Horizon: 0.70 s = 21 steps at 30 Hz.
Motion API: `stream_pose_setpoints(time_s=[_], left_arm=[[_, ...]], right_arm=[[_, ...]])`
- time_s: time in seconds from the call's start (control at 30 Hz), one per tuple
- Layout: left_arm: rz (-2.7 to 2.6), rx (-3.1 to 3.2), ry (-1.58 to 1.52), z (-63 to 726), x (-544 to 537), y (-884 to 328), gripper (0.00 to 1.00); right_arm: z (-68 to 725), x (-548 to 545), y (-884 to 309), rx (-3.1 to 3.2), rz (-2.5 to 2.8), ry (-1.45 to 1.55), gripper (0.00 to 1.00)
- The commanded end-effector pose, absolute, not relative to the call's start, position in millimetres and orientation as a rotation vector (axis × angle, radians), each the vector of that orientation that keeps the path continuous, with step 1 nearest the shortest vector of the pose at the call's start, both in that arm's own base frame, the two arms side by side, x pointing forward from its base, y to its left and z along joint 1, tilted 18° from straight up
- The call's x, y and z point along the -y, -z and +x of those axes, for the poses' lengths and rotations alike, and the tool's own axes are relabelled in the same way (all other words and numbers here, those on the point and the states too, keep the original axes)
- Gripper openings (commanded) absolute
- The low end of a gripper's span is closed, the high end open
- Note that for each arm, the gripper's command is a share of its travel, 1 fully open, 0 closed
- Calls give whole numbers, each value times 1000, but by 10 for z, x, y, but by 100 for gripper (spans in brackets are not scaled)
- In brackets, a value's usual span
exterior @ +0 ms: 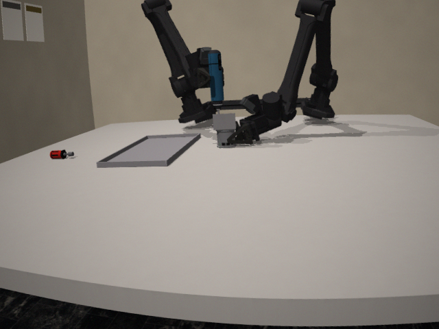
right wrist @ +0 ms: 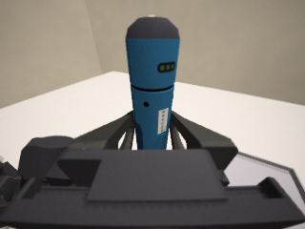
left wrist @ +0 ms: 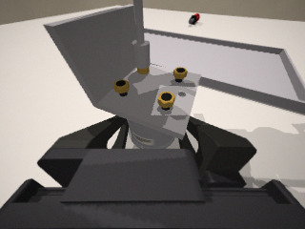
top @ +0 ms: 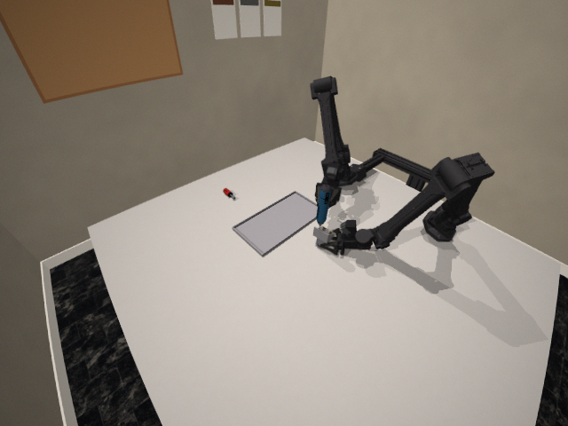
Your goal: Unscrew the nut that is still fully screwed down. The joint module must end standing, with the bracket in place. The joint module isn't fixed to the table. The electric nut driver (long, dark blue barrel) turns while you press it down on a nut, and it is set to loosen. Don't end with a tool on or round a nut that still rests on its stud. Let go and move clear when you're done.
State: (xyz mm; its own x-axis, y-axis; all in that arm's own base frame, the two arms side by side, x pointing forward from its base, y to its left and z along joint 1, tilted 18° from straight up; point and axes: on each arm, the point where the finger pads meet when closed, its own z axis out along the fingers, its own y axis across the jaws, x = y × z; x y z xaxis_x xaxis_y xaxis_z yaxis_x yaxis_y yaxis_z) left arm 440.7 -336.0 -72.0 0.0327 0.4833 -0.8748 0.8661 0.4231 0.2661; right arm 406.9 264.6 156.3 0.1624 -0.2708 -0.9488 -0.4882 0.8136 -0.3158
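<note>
The grey joint module (exterior: 224,138) (left wrist: 152,139) stands upright with the angled bracket (top: 322,235) (exterior: 224,122) (left wrist: 91,52) on top. My left gripper (exterior: 229,139) (left wrist: 152,114) is shut on the module's body under the bracket. My right gripper (right wrist: 152,114) is shut on the blue barrel of the nut driver (top: 323,206) (exterior: 215,77) (right wrist: 152,72), which stands nearly vertical above the bracket. In the left wrist view its grey socket (left wrist: 142,56) is over the far nut (left wrist: 143,71), whose lower edge shows low against the plate. The other nuts (left wrist: 121,86) (left wrist: 166,99) (left wrist: 180,72) sit raised, with dark studs beneath.
A shallow grey tray (top: 248,238) (exterior: 132,164) (left wrist: 214,42) lies beside the module. A red hand tool (top: 227,193) (exterior: 56,154) (left wrist: 194,18) lies beyond the tray. The bracket's upright wall stands close beside the driver's shaft (left wrist: 138,21).
</note>
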Motion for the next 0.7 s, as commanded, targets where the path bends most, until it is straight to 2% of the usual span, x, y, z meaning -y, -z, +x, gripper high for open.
stream_pose_setpoints(time_s=[0.0, 0.67], left_arm=[[1206, -1592, 446, 4462, 3404, 662, 59], [1206, -1592, 446, 4462, 3404, 662, 59]], right_arm=[[4085, -2658, -1763, -1365, -633, -180, 42], [4106, -2655, -1760, -1360, -629, -180, 42]])
